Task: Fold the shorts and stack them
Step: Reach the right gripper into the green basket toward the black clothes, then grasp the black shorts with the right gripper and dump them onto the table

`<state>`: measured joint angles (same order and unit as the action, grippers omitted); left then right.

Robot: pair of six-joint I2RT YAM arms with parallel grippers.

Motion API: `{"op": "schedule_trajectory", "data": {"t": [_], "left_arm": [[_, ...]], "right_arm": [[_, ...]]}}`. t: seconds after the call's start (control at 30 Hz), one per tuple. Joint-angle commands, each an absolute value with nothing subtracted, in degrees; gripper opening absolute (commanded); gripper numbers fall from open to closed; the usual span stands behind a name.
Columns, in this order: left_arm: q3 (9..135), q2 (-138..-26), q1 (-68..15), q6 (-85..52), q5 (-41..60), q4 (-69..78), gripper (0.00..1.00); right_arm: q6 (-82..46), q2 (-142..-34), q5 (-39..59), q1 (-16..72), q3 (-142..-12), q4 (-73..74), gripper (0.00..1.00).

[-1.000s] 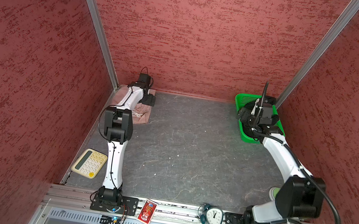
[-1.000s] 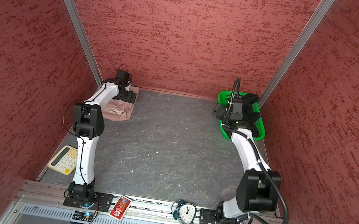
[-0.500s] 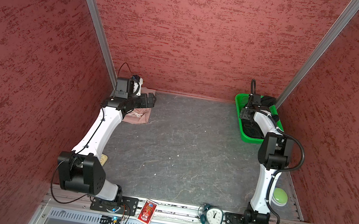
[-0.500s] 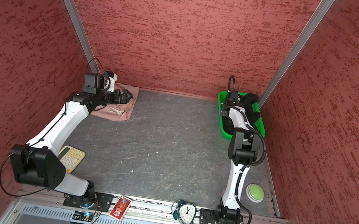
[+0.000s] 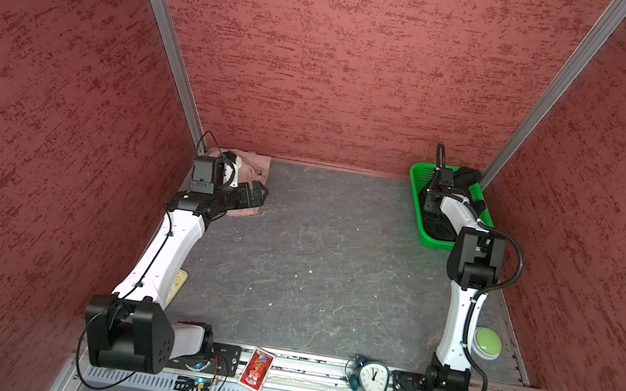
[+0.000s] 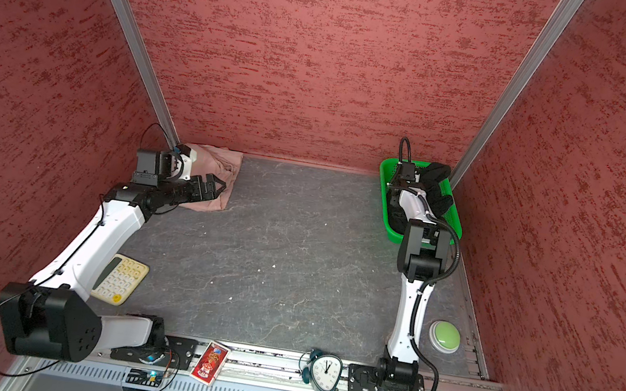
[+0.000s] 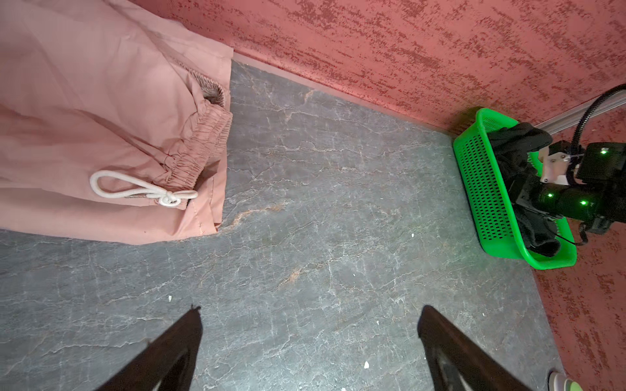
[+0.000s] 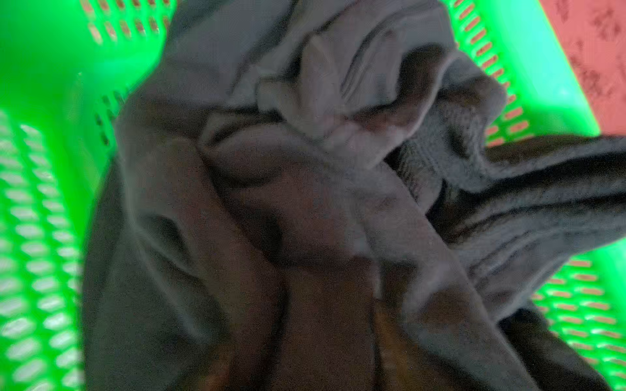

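The dusty pink shorts (image 5: pixel 254 167) lie folded in the far left corner, with the gathered waistband and white drawstring (image 7: pixel 142 189) showing in the left wrist view. My left gripper (image 5: pixel 261 193) hovers at their near edge, open and empty, with bare table between its fingertips (image 7: pixel 310 309). The black shorts (image 8: pixel 305 203) lie crumpled in the green mesh basket (image 5: pixel 419 187) at the far right. My right gripper (image 5: pixel 430 207) is sunk into that black fabric. Its fingers are out of sight in the right wrist view.
A cream calculator (image 6: pixel 120 279) lies under the left arm. A green push button (image 5: pixel 487 342) sits by the right arm's base. A clock (image 5: pixel 372 378) and a red card (image 5: pixel 255 373) rest on the front rail. Red walls close three sides.
Both arms have swung into new postures: the left elbow moved out to the near left, the right arm straightened. The left gripper now hovers at the pink shorts' near edge, and the right gripper went down into the basket.
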<state>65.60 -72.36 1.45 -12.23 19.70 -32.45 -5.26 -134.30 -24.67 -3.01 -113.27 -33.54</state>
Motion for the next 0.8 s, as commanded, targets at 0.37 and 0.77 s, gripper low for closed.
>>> {"op": "schedule_trajectory", "data": {"t": [0.37, 0.77], "left_arm": [[61.9, -70.7, 2.2, -13.4, 21.4, -29.8, 0.99], [56.5, -69.0, 0.3, -13.8, 20.0, -26.1, 0.99]], "right_arm": [[-5.7, -107.3, -21.1, -2.9, -85.6, -2.5, 0.0], [-8.1, -89.7, -16.3, -2.7, -71.1, 12.2, 0.0]]}}
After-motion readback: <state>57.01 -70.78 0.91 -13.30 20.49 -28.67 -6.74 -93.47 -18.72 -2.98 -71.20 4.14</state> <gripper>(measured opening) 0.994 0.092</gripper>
